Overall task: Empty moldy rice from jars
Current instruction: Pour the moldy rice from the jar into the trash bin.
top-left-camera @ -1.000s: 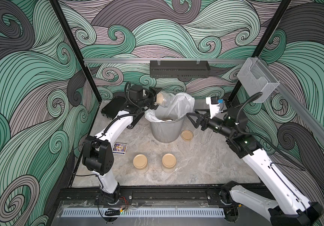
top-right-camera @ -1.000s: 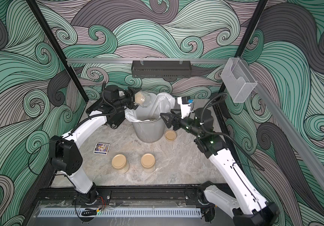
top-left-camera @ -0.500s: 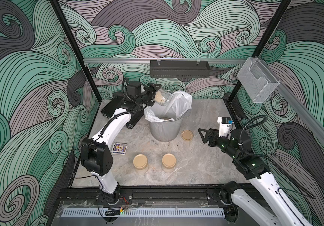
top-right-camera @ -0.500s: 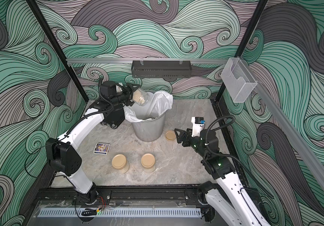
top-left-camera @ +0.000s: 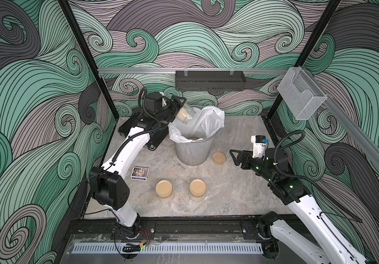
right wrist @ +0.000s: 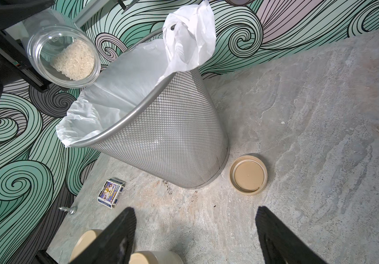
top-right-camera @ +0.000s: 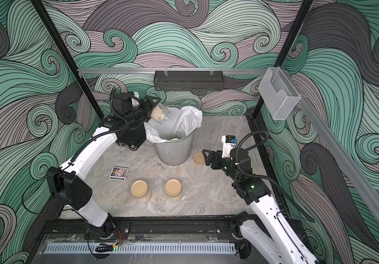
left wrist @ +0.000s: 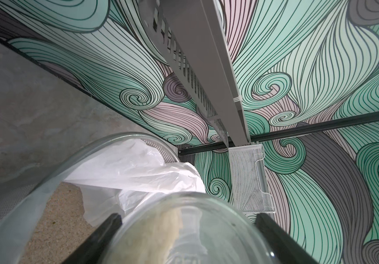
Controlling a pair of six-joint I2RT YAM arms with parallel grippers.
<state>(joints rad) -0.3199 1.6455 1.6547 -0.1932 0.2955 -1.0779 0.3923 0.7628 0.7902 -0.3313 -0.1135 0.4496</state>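
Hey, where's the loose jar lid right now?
In both top views the lid lies on the table beside the base of the wastebasket, on its right side, between it and the open right gripper.

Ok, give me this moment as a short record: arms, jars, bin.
left pincer: shut on open jar, tilted over the wastebasket
rice: part in the open jar, some in the liner
right pincer: open, empty, above the table
loose lid: on table beside wastebasket
lidded jars: two, upright, side by side
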